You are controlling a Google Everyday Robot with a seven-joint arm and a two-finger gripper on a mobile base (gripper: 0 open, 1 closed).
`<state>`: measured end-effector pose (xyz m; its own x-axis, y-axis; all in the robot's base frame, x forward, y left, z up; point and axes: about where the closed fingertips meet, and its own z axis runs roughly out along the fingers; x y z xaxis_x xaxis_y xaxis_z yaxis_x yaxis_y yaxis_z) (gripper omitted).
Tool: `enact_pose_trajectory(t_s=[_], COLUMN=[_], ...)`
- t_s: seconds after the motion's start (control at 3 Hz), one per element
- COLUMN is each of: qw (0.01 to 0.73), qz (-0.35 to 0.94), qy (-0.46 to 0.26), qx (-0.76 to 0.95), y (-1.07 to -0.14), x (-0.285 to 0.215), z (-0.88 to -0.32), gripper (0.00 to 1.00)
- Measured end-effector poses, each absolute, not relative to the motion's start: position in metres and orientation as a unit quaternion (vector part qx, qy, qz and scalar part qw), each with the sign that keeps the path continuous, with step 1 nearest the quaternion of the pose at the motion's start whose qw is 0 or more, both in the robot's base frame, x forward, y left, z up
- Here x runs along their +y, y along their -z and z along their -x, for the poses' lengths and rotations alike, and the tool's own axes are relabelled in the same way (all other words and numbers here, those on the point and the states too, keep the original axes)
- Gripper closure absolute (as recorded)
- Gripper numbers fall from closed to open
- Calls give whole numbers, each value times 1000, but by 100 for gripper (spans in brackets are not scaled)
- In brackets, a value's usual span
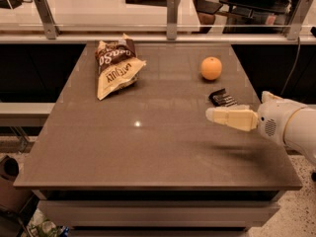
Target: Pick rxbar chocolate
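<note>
Closely beside rxbar chocolate (222, 97): end effector (213, 115); orange (211, 68) behind.

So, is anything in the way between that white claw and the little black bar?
Nothing visible. The gripper hovers right beside the rxbar chocolate, hiding its near end. The orange sits farther back, and the chip bag lies far off to the side.

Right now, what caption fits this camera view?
Robot claw hovers at the table's right, by the rxbar chocolate; orange and chip bag lie farther back.
</note>
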<state>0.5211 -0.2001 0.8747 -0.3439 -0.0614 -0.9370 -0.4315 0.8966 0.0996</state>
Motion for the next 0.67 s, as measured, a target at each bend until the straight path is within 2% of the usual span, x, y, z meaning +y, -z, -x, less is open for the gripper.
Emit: enact_pose_trajectory(t_s=[0.67], qw=[598], qz=[135], qy=[-192], qx=[766], y=[-865], x=[-192], z=[-569], gripper=[0])
